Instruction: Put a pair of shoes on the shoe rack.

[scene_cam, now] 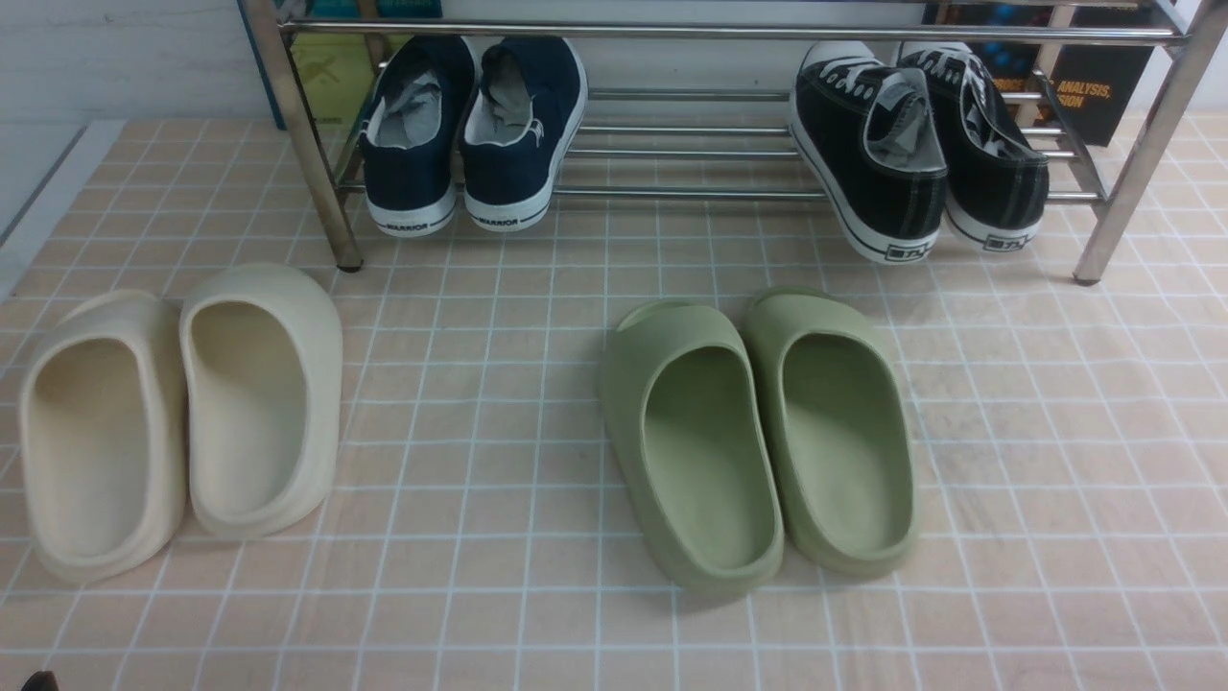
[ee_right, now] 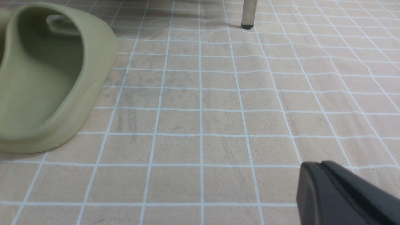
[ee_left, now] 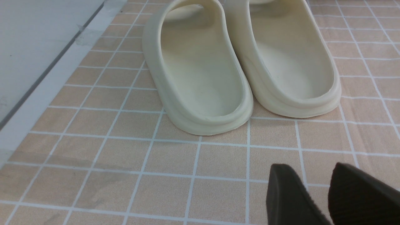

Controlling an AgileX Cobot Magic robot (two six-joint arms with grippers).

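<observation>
The two black sneakers, one point(scene_cam: 863, 178) beside the other point(scene_cam: 998, 163), rest heels toward me on the lower bars at the right end of the chrome shoe rack point(scene_cam: 691, 31). Their heels overhang the front bar. Neither gripper is near them. My left gripper point(ee_left: 309, 175) is open and empty, low over the tiled mat just behind the heels of the cream slippers point(ee_left: 237, 62). My right gripper point(ee_right: 315, 170) is shut and empty over bare mat, to the right of a green slipper point(ee_right: 47, 78). The rack's right front leg point(ee_right: 248, 12) stands far ahead of it.
Navy WARRIOR sneakers point(scene_cam: 475, 134) sit on the rack's left end. Green slippers point(scene_cam: 758, 432) lie mid-mat and cream slippers point(scene_cam: 182, 413) at the left. The mat's edge and a pale floor strip point(ee_left: 37, 47) run along the left. Books stand behind the rack.
</observation>
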